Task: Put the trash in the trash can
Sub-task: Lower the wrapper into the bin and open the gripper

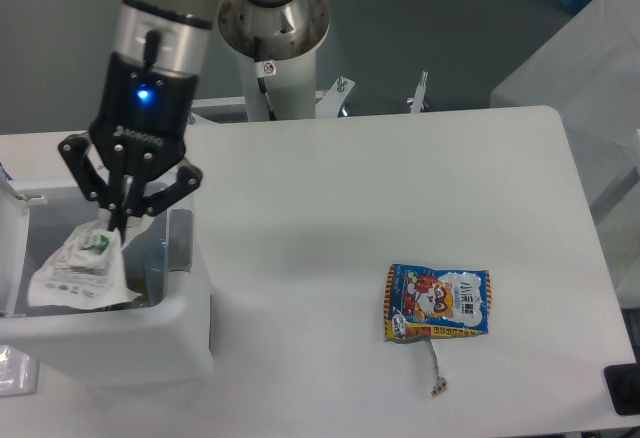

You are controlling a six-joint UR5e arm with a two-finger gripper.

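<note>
My gripper (pixel 113 226) hangs over the open white trash can (pixel 185 338) at the left, shut on a whitish translucent pouch (pixel 78 270) with small print. The pouch dangles inside the can's opening, tilted down to the left. A blue-and-orange cartoon snack packet (pixel 438 303) lies flat on the table at the right. A thin short stick (pixel 435 366) rests just below the packet, pointing toward the front edge. The can's grey latch tab (pixel 180 241) faces right, and its lid (pixel 10 248) stands open at the far left.
The arm's white base column (pixel 272 43) rises behind the table's far edge. A dark object (pixel 622 388) sits at the front right corner. A pale box-like surface (pixel 575 68) stands beyond the right edge.
</note>
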